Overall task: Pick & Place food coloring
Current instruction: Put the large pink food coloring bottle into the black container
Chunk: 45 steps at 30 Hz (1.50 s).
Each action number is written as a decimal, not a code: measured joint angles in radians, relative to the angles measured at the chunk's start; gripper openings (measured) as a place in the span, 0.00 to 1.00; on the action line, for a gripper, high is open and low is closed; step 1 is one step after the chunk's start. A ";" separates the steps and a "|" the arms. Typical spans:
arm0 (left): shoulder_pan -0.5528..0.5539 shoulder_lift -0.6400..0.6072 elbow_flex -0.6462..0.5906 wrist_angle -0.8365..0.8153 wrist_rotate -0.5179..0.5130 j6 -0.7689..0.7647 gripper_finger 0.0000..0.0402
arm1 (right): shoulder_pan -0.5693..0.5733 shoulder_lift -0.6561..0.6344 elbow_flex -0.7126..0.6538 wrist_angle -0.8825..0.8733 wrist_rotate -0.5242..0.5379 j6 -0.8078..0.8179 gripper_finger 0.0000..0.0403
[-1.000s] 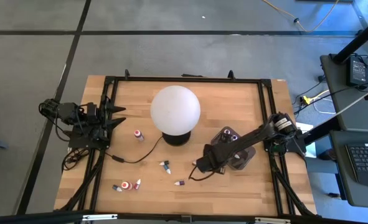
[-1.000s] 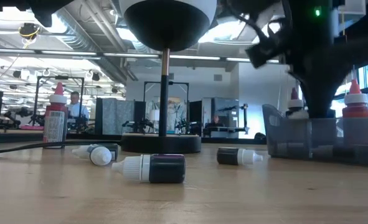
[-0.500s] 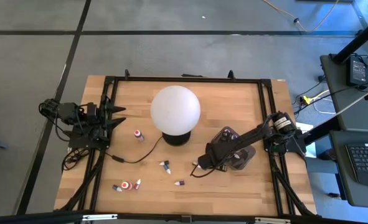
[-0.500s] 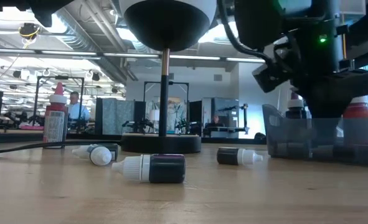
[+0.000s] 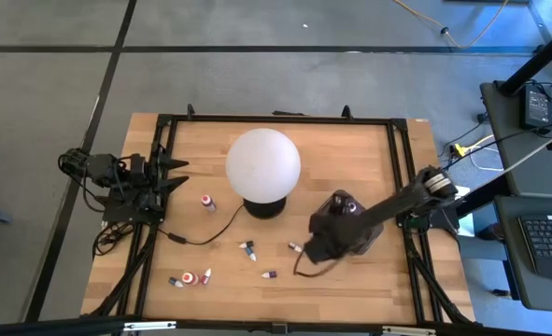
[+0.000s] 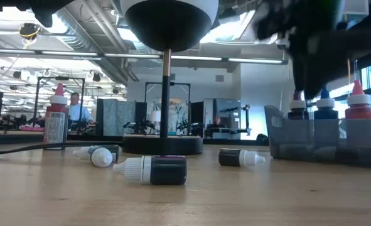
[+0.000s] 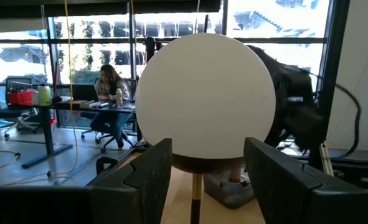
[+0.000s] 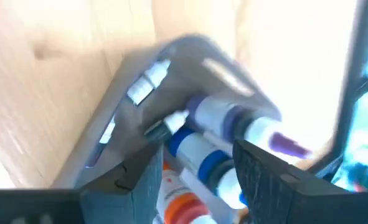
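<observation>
Several tiny food coloring bottles lie on their sides on the wood table: one (image 5: 247, 249), one (image 5: 295, 247), one (image 5: 270, 274) and a group (image 5: 190, 278). A red one (image 5: 207, 202) stands upright. Three more stand in the dark translucent tray (image 6: 317, 135): a dark one (image 6: 296, 107), a blue one (image 6: 325, 103) and a red one (image 6: 359, 100). My right gripper (image 8: 196, 186) hangs open above the tray (image 5: 361, 235), fingers to either side of the blue-banded bottle (image 8: 202, 155), touching nothing I can see. My left gripper (image 7: 205, 180) waits open at the table's left edge (image 5: 168, 173).
A big white globe lamp (image 5: 262, 163) on a dark base (image 5: 263, 207) stands mid-table, its cord (image 5: 205, 238) trailing left. A black frame (image 5: 402, 159) borders the table. Bare wood lies along the near edge. A person (image 7: 109, 87) sits in the room beyond.
My right gripper has dipped over the tray, then risen. A blue-capped bottle now stands upright in the tray between the dark and the red one, where none showed before.
</observation>
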<state>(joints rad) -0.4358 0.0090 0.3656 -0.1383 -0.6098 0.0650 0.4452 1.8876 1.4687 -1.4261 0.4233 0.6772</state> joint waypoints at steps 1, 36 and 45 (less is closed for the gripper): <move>0.000 0.000 0.000 0.000 0.000 0.000 0.49 | 0.017 -0.027 -0.008 0.007 0.029 0.000 0.49; 0.000 0.106 0.000 0.051 0.250 -0.120 0.49 | 0.155 -0.837 -0.790 1.162 0.393 -0.447 0.49; 0.077 0.393 0.048 -0.104 0.214 -0.431 0.49 | 0.157 -0.902 -0.804 1.200 0.301 -0.447 0.49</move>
<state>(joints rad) -0.3589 0.4015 0.4135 -0.2426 -0.3962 -0.3656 0.6025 0.9852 0.6647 -0.2265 0.7243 0.2301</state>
